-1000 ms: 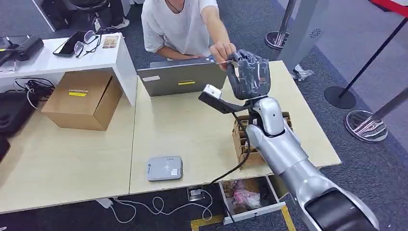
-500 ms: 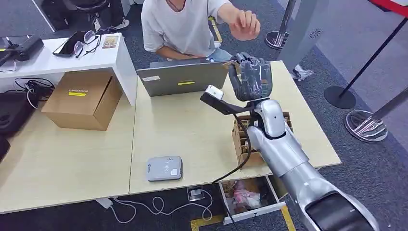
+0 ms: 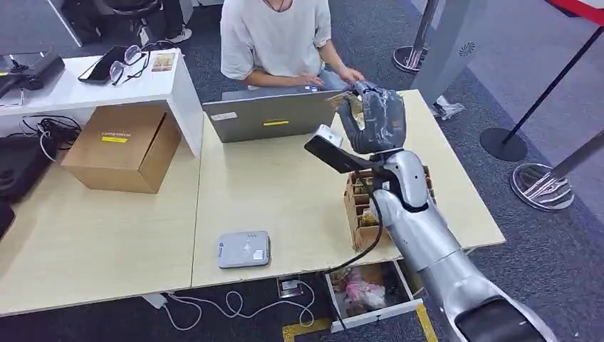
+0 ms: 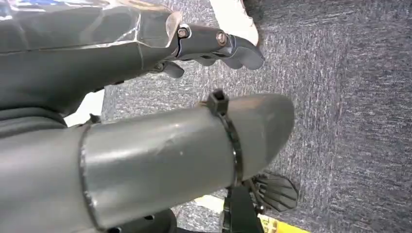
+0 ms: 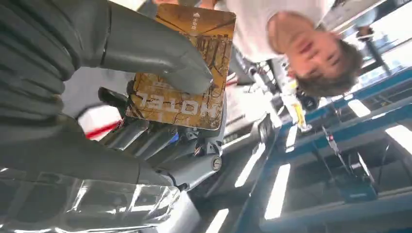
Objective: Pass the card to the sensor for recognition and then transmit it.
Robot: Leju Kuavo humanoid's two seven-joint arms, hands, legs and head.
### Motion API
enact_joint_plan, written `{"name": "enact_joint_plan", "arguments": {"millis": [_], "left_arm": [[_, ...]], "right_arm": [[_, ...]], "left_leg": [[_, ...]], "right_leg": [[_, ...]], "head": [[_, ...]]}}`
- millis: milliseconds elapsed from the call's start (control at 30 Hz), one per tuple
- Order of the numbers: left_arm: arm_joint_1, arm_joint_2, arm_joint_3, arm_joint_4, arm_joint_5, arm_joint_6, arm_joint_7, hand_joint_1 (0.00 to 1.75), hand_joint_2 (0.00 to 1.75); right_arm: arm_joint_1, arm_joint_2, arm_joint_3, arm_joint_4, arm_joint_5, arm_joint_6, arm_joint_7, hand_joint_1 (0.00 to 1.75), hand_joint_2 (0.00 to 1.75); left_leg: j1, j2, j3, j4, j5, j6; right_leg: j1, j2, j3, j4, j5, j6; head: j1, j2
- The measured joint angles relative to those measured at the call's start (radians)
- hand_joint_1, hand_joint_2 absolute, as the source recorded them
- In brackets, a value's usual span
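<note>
Brown hotel card (image 5: 182, 68) was held pinched by right hand (image 3: 374, 117).
Grey laptop (image 3: 267, 117) and seated person (image 3: 278, 39) were noted beyond; left hand was empty.

R hand (image 3: 374, 114) raised over far table edge, card (image 5: 182, 68) pinched under thumb. Straight ahead of fingertips: person (image 3: 278, 35), close, hand on laptop (image 3: 271, 117) just beside fingers. Below palm side: wrist cam bracket, then open cardboard organizer (image 3: 360, 206) under forearm. Toward sensor (image 3: 243, 249): bare tabletop (image 3: 278, 192) between, free path. Brown box (image 3: 121, 146) and white shelf (image 3: 107, 82) well away, left of the laptop.
</note>
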Motion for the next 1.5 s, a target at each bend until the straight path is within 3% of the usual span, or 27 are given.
{"name": "enact_joint_plan", "arguments": {"millis": [267,533,867,1133,1500], "left_arm": [[0.001,0.003,0.0,0.0,0.063,-0.004,-0.001,0.0,0.0],[0.006,0.01,0.0,0.0,0.112,-0.032,-0.007,0.0,0.0],[-0.01,0.016,0.0,0.0,0.176,-0.074,0.073,0.0,0.0],[-0.013,0.02,0.0,0.0,0.179,-0.098,0.087,0.0,0.0],[-0.011,0.029,0.0,0.0,0.185,-0.104,0.095,0.0,0.0]], "right_arm": [[0.125,0.001,-0.008,-0.189,-0.262,0.138,-0.054,1.75,1.75],[0.277,0.007,0.014,-0.333,-0.577,0.285,-0.022,1.75,1.75],[0.389,0.039,0.042,-0.35,-0.706,0.301,0.057,1.75,1.75],[0.395,0.071,0.059,-0.272,-0.733,0.287,0.164,1.75,1.75],[0.37,0.1,0.072,-0.128,-0.745,0.286,0.182,1.75,1.75]], "left_leg": [[0.0,0.0,0.0,0.0,0.0,0.0],[0.0,-0.001,-0.001,0.0,-0.001,0.0],[0.0,0.0,-0.001,0.0,-0.001,0.0],[0.0,0.0,-0.001,0.0,-0.001,0.0],[0.0,0.0,-0.001,0.0,-0.001,0.0]], "right_leg": [[0.0,0.0,0.0,0.0,0.0,0.0],[0.0,0.0,0.0,0.0,-0.001,0.0],[0.0,-0.001,0.0,0.0,-0.001,0.0],[0.0,0.0,0.0,0.0,-0.001,0.0],[0.0,0.0,0.0,0.0,-0.001,0.0]], "head": [[0.0,0.0],[0.0,0.0],[0.0,0.0],[0.0,0.0],[0.0,0.0]]}}
